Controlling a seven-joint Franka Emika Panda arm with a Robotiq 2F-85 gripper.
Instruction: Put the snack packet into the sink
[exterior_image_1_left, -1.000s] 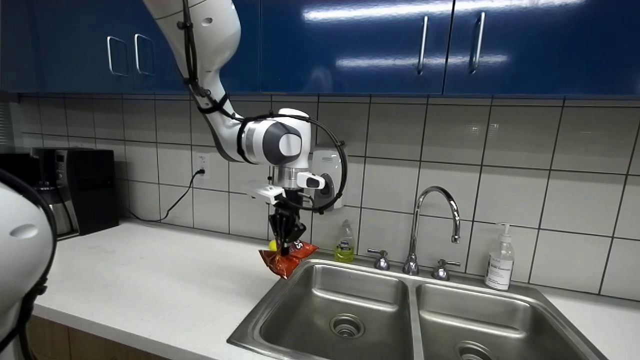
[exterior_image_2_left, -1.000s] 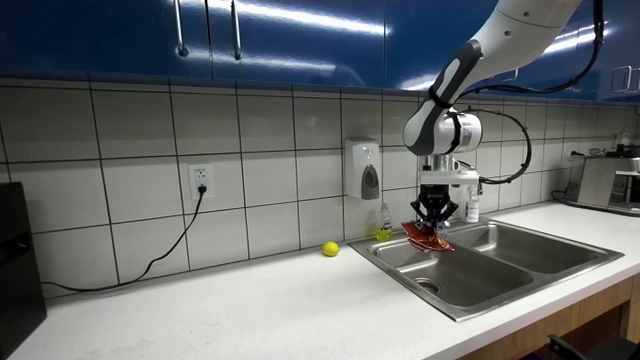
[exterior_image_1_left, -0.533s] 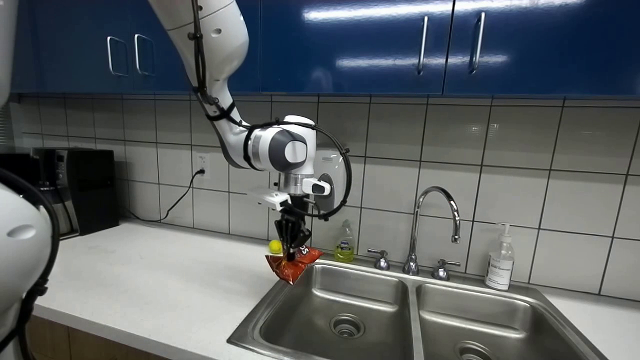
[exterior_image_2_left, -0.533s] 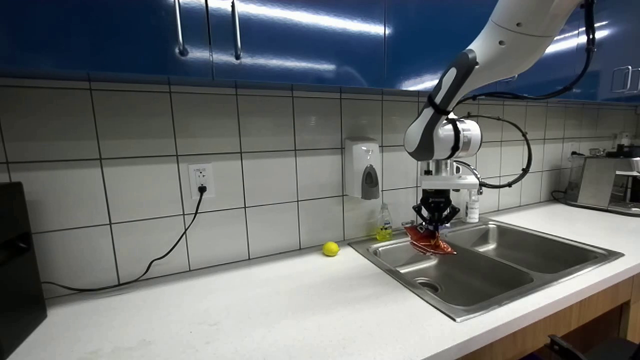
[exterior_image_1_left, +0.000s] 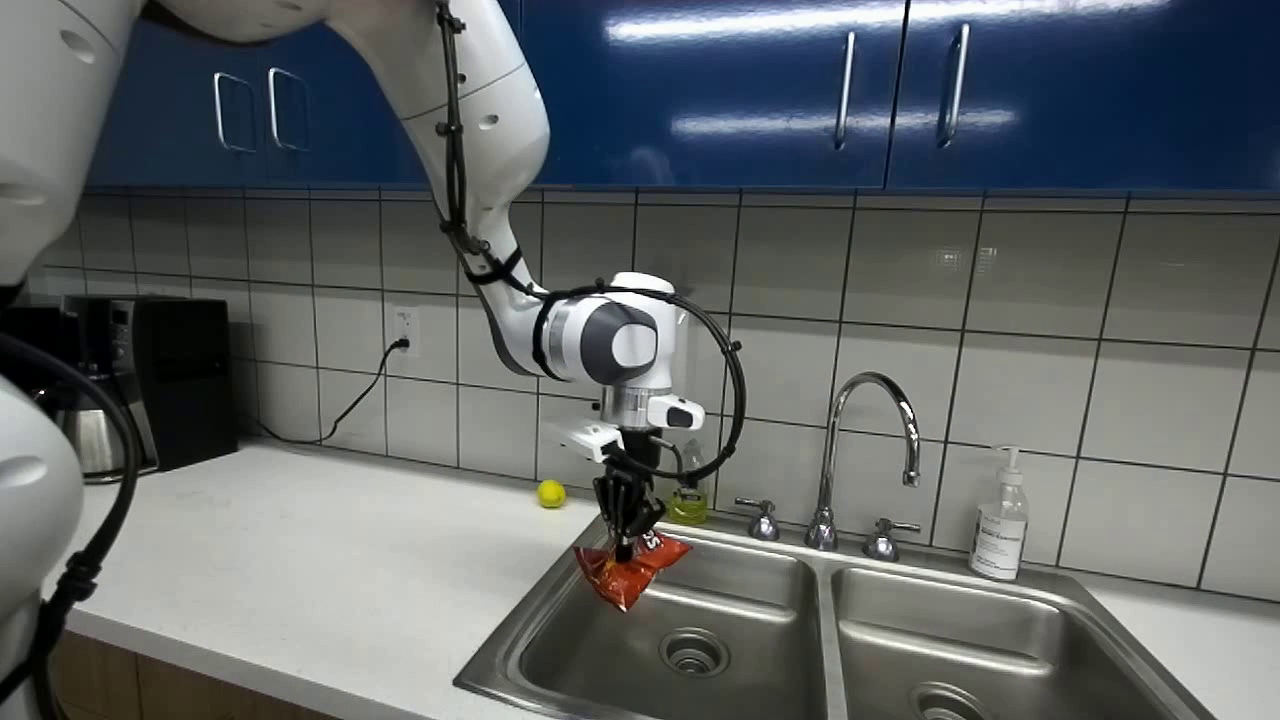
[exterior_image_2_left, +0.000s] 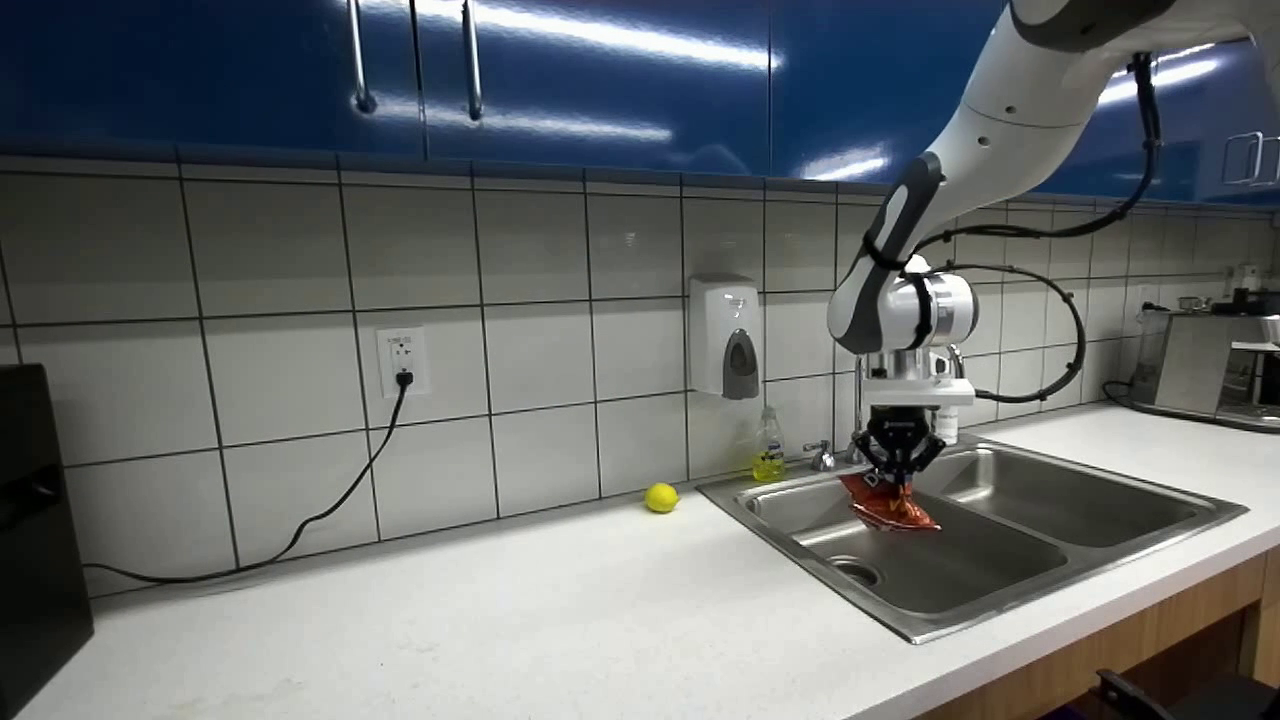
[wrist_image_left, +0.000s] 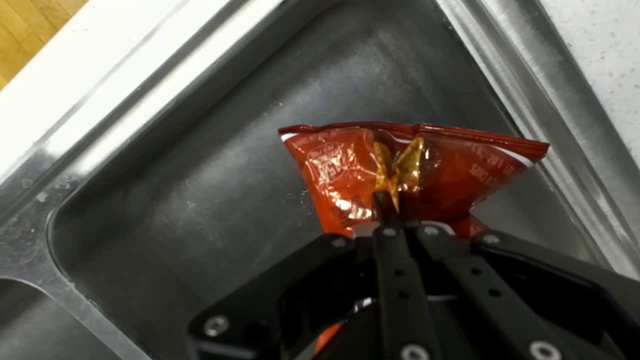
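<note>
Black two-finger tool (exterior_image_1_left: 624, 550) clamped on crumpled red-orange foil snack packet (wrist_image_left: 432, 172) hanging directly below it, over stainless-steel double sink's left basin (exterior_image_1_left: 750, 620), long axis crosswise in wrist view (one end overlaps the basin's edge); likely next: lower, release.

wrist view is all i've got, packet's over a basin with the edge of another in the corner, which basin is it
Observer: The left basin of the sink, going by both exterior views, where the snack packet shows over it.
Operator: ok and the faucet, can't see it at all
Observer: The faucet stands at the back of the sink, about in line with the divider.
Operator: is the packet resting on anything
Observer: Nothing that I can see; the exterior views show it hanging from the gripper, above the basin's floor.
</note>
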